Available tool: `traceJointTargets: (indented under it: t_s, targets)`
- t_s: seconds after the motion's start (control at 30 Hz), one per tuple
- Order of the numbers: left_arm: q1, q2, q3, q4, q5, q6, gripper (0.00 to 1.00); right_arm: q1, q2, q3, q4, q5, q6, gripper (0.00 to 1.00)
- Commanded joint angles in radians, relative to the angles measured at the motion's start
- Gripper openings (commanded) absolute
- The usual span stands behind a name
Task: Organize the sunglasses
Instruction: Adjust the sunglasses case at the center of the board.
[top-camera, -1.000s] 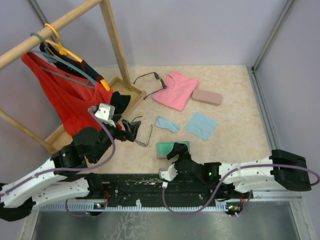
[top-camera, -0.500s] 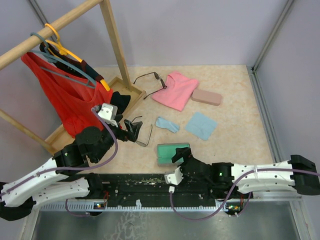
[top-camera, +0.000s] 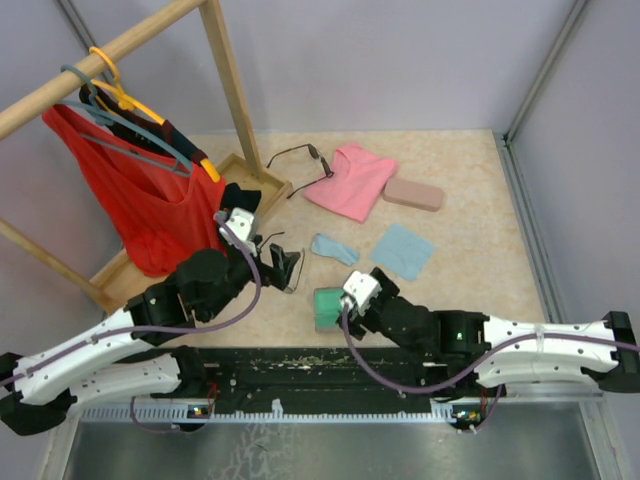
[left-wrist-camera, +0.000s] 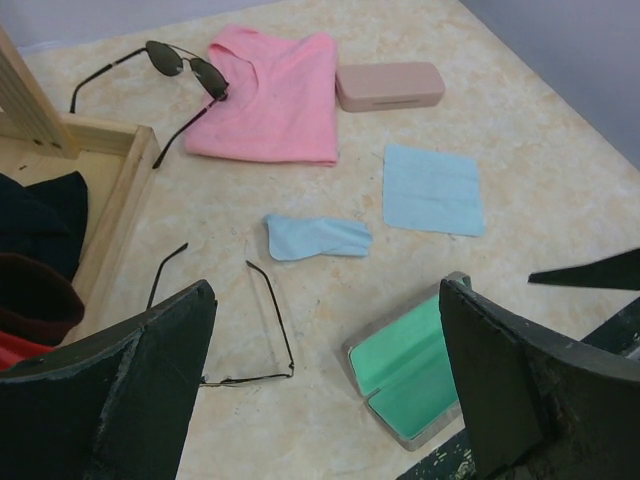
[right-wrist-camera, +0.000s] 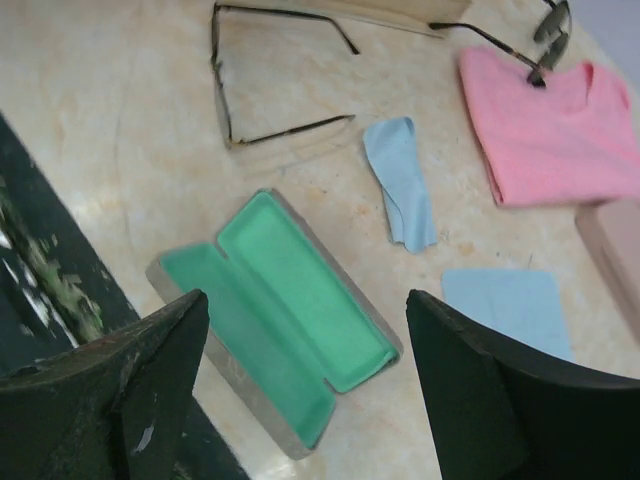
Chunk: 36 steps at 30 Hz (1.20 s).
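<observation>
Clear wire glasses (left-wrist-camera: 272, 318): laid on the counter (left-wrist-camera: 530, 150), seen between the left end effector (left-wrist-camera: 325, 300) fingers.
Dark sunglasses (left-wrist-camera: 186, 64): laid well apart, touching the pink shirt (left-wrist-camera: 275, 100).
Left end effector: opened wide, nothing held.
Right end effector (right-wrist-camera: 305, 300): opened wide, nothing held, green case (right-wrist-camera: 300, 335) seen between its fingers.

Open case (left-wrist-camera: 405, 372) nearest, wire-framed pair (left-wrist-camera: 272, 318) left of it. Behind: crumpled cloth (left-wrist-camera: 316, 237), flat cloth (left-wrist-camera: 432, 190). Farthest back: sunglasses (left-wrist-camera: 168, 57) touching shirt's (left-wrist-camera: 270, 100) left edge.
</observation>
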<state>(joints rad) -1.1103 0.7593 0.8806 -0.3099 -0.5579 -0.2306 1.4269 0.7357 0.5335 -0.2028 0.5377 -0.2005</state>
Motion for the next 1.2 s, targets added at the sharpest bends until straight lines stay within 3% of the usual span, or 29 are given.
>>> traceJointTargets:
  t_s: [0.0, 0.2, 0.27, 0.43, 0.67, 0.77, 0.87, 1.07, 1.17]
  targets:
    - [-0.003, 0.048, -0.019, 0.039, 0.074, -0.001, 0.97, 0.010, 0.063, 0.161, -0.220, 0.271, 0.681, 0.80]
    - [-0.002, 0.084, -0.023, 0.030, 0.093, -0.016, 0.97, 0.010, 0.077, 0.145, -0.374, 0.347, 1.399, 0.77]
    - [-0.002, 0.080, -0.032, 0.035, 0.100, -0.017, 0.97, 0.011, 0.097, 0.137, -0.393, 0.335, 1.555, 0.88]
    - [0.000, 0.071, -0.043, 0.040, 0.110, -0.017, 0.97, 0.020, 0.257, 0.170, -0.576, 0.329, 1.826, 0.91]
    - [0.001, 0.119, -0.056, 0.020, 0.112, -0.019, 0.97, 0.020, 0.455, 0.252, -0.882, 0.359, 2.017, 0.96]
    - [0.006, 0.162, -0.062, 0.025, 0.138, -0.023, 0.96, 0.020, 0.466, 0.250, -0.888, 0.377, 2.025, 0.96]
    - [0.007, 0.213, -0.069, 0.051, 0.216, -0.005, 0.91, -0.028, 0.412, 0.216, -0.783, 0.343, 1.889, 0.96]
    - [0.006, 0.355, -0.045, 0.073, 0.363, 0.077, 0.80, -0.444, 0.076, -0.020, -0.327, -0.046, 1.440, 0.93]
    - [0.006, 0.423, -0.029, 0.081, 0.443, 0.132, 0.79, -0.670, -0.022, -0.073, -0.271, -0.257, 1.303, 0.92]
